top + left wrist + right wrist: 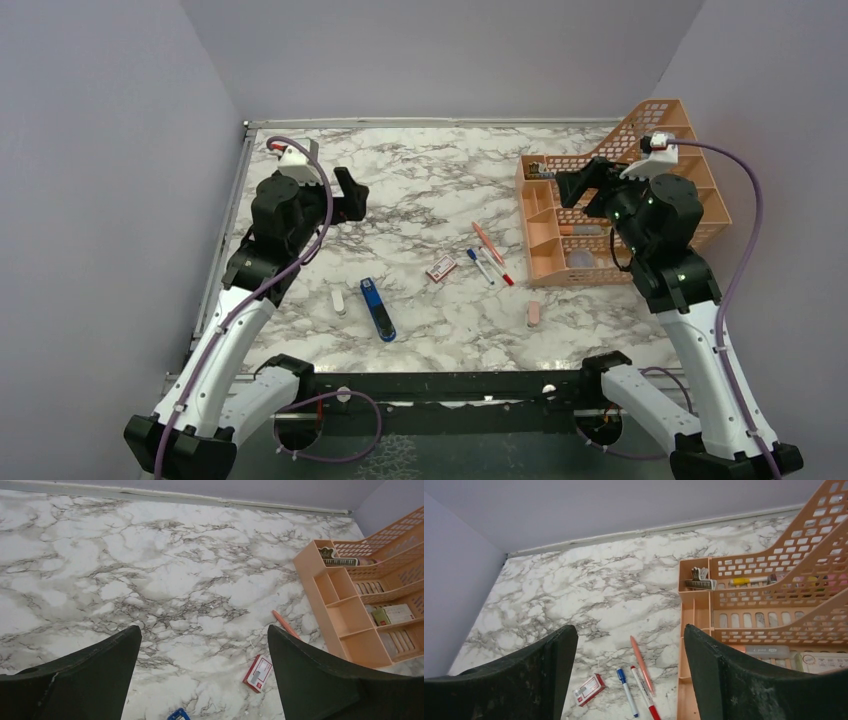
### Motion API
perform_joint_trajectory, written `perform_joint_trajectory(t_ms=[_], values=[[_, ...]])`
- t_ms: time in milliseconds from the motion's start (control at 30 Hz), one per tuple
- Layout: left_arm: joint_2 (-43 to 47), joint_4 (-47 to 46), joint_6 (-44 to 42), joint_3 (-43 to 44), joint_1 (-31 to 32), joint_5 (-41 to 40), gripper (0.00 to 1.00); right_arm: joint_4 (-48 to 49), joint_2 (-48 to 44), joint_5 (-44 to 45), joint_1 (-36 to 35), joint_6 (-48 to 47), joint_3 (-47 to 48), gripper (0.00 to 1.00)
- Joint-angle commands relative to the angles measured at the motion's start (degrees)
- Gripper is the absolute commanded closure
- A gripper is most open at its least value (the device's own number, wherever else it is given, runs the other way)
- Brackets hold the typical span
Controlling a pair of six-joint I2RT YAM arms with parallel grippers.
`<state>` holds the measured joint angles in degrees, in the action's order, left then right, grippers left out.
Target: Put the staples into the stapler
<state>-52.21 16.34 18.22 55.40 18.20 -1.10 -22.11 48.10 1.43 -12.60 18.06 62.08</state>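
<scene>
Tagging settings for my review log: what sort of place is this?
Probably a lab test booth set up like an office desk: a marble-patterned tabletop boxed in by plain grey walls, with a peach desk organiser and a blue stapler.

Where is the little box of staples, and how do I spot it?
Look at the marble table and find the big orange organizer on its right side. Just left of it lie three pens, and left of those sits the staple box. It is the only small red-and-white box; the stapler nearby is long and blue.
</scene>
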Motion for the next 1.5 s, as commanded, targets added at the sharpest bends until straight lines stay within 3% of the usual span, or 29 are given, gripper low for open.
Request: perform_joint_trajectory(t_ms=[0, 267, 433, 533, 667, 767, 1000, 1267, 1367, 1467], values=[[0.9, -0.68, 1.19, 0.35, -0.54, 6.99, 0.02, 5.29, -0.52, -3.65, 0.56, -0.39, -0.58, 0.16], [-2.67, -3.04, 2.56, -0.4, -0.66, 16.88, 0.01, 13.9, 7.98, -26.48, 0.64, -7.73, 1.27, 0.26], [-5.87, -2.79, 4.73, -1.21, -0.7, 16.87, 0.01, 17.96, 17.49, -35.01, -1.64, -9.4, 3.51, 0.28], [-6.74, -2.91, 6.67, -2.67, -0.71, 14.41, 0.01, 18.3, 21.7, -31.05, -7.3, -12.16, 4.6, 0.26], [-7.5, -2.65, 8.79, -5.75, -0.69, 10.92, 0.01, 14.14, 27.48, -18.67, -18.69, -16.88, 6.6, 0.23], [-8.88, -2.71, 11.09, -7.34, -0.71, 9.4, 0.01, 12.35, 31.76, -15.49, -23.27, -16.98, 5.97, 0.22], [-13.69, -7.11, 17.69, -9.43, -0.62, 13.97, 0.07, 9.14, 42.36, -14.43, -25.67, -13.3, 4.37, 0.22], [-20.65, -12.45, 21.41, -12.32, 0.23, 18.34, 0.1, 2.05, 53.58, -10.2, -25.65, -20.42, 10.61, 0.19], [-22.55, -15.65, 23.2, -14.0, 0.79, 19.18, 0.14, 2.84, 56.11, -8.39, -25.69, -18.31, 12.51, 0.25], [-25.31, -18.8, 24.87, -14.84, 2.0, 20.68, 0.21, 2.65, 59.62, -6.1, -25.8, -14.49, 15.24, 0.37]])
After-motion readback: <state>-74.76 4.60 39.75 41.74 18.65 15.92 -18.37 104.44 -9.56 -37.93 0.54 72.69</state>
